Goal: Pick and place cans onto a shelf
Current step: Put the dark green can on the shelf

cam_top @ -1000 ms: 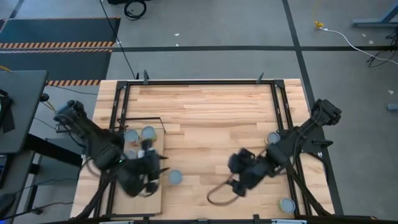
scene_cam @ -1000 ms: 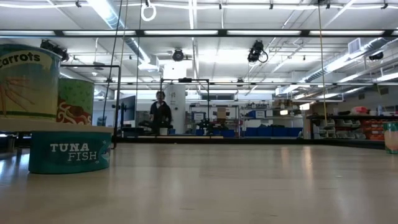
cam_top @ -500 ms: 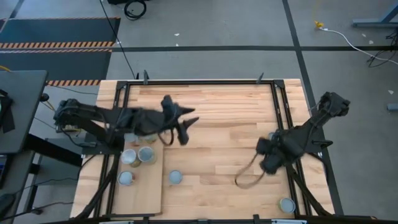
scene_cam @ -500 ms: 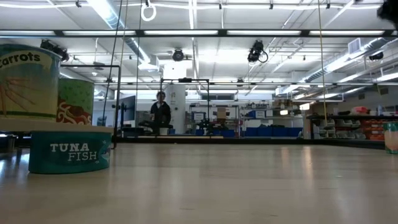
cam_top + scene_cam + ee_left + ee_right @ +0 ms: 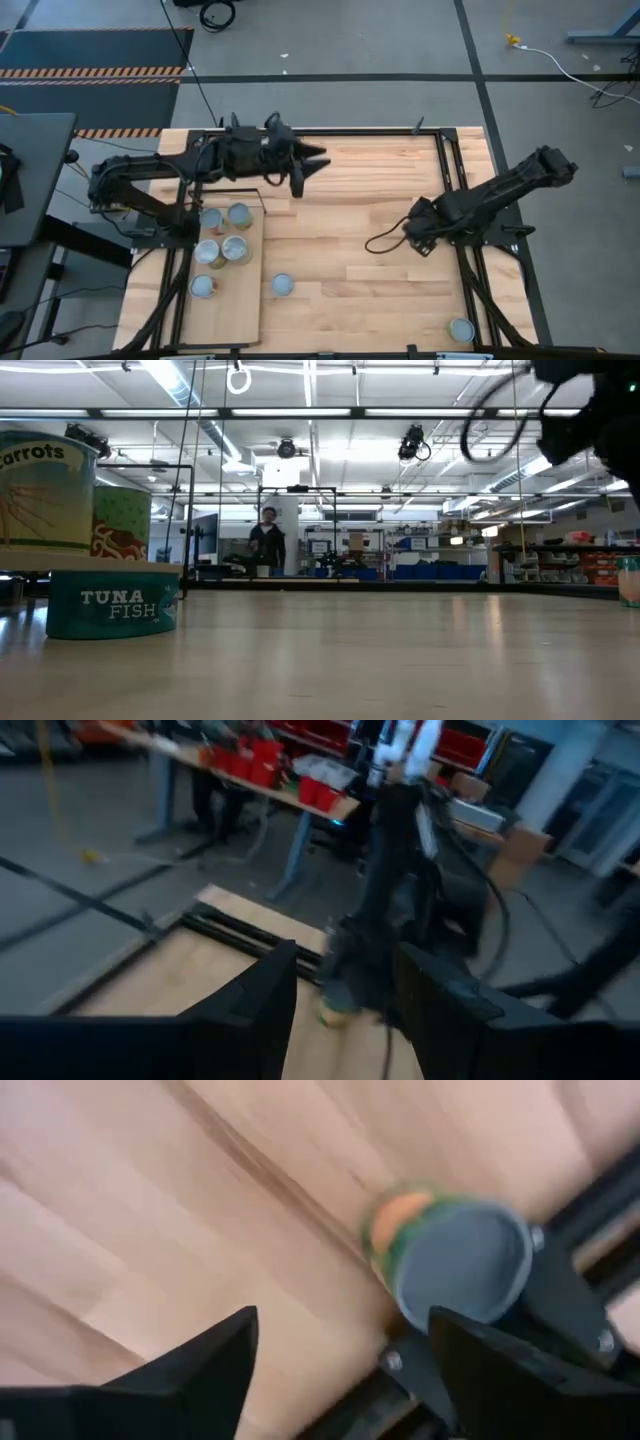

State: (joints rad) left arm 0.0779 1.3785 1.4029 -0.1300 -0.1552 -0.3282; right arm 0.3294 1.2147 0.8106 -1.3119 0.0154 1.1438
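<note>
Several cans with grey lids [image 5: 222, 250] stand on the pale plywood shelf [image 5: 232, 320] at the table's left, by its black wire frame [image 5: 226, 193]. One can [image 5: 283, 285] stands on the table right of the shelf, and another [image 5: 461, 329] stands at the near right. A can with an orange-green label [image 5: 455, 1255] stands by the right frame rail; in the high view my right arm hides it. My right gripper [image 5: 340, 1370] is open and empty just short of that can [image 5: 335, 1010]. My left gripper [image 5: 318, 163] is open and empty, held high over the far middle of the table.
Black frame rails [image 5: 452, 180] run along the table's sides and far edge. A cable loop [image 5: 385, 240] hangs from my right arm. In the low view a tuna fish can [image 5: 110, 603] and a carrots can [image 5: 45, 480] stand at the left. A person [image 5: 266, 545] stands far off.
My left gripper has risen from the near part of the shelf and swung toward the far edge and the table's middle; a can now shows on the shelf where it was. My right gripper has gone from the near middle toward the right rail and the can there.
</note>
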